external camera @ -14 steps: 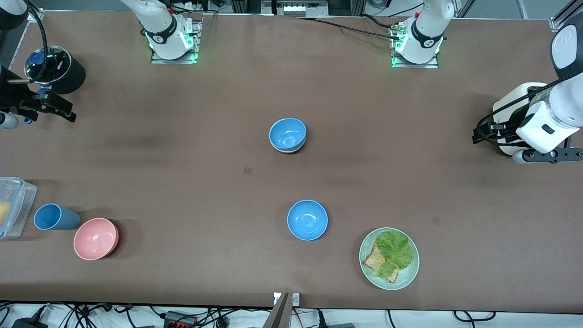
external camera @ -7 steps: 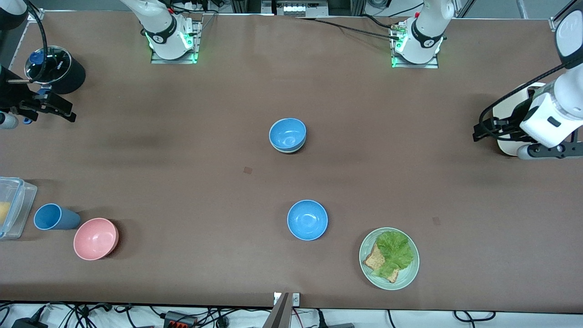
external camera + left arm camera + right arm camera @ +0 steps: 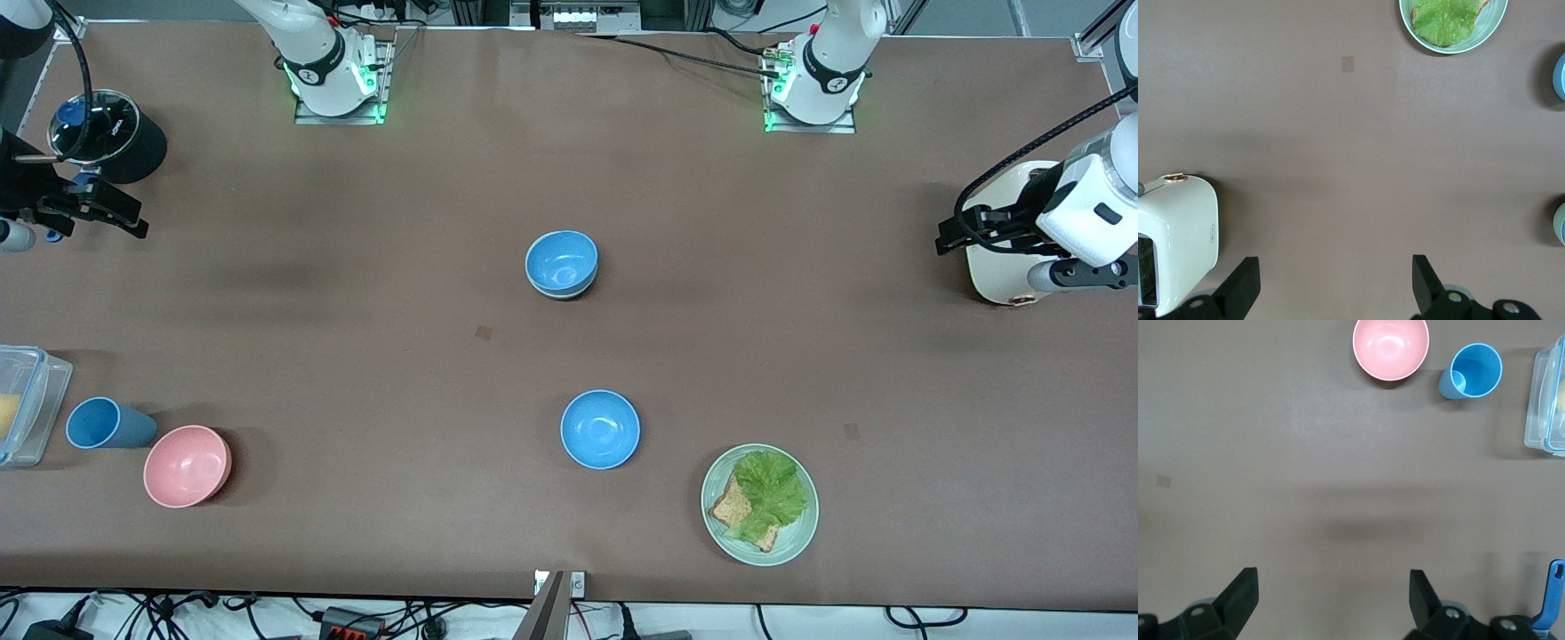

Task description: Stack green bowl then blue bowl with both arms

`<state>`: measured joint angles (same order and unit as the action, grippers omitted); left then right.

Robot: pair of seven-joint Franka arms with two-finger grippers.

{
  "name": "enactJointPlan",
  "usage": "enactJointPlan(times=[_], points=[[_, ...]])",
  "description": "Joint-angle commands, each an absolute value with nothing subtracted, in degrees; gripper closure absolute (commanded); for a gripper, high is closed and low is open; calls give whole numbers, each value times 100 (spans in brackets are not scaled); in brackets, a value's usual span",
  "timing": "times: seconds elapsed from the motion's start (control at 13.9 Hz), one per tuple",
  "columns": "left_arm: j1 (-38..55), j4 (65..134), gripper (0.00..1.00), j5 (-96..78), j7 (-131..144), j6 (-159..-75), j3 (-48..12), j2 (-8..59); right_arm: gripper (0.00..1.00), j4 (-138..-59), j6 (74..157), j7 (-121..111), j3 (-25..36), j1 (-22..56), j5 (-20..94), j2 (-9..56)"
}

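Brown matte worktop (image 3: 356,293) fills the front view, with both arm bases along its upper edge. At the frame's edge by the right arm's end, the right arm (image 3: 53,203) waits with its jaws spread wide and empty, high over the worktop next to a round black pot (image 3: 133,147). Lower down sit a clear plastic box (image 3: 27,404), a tall blue cup (image 3: 98,424) and a small round pink bowl (image 3: 187,465).

In the middle of the frame the small round sky-blue bowl (image 3: 562,262) sits nested in the pale mint-green bowl (image 3: 1559,230). Only a thin strip of the green one's wall shows beneath it, seen in the front view. The stack looks finished. A second, matching blue bowl (image 3: 600,429) stands alone lower in the frame, near a flat green plate (image 3: 800,538) of lettuce and bread.

At the left arm's end, the left arm (image 3: 1089,209) holds its jaws released and empty over a white toaster (image 3: 996,276).

The bowls look light, stiff and smooth, probably plastic. The best grip is likely a pinch on the rim, one finger inside and one outside. The nested pair could slide or lift together if only the upper rim is taken.
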<state>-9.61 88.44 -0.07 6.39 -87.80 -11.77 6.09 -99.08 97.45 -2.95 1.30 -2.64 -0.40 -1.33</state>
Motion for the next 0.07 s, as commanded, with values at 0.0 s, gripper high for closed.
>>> enactJointPlan(times=[0.0], points=[[-896, 8763, 0, -44, 580, -8789, -1116, 633, 0, -9914, 9668, -273, 123, -264, -44, -220]])
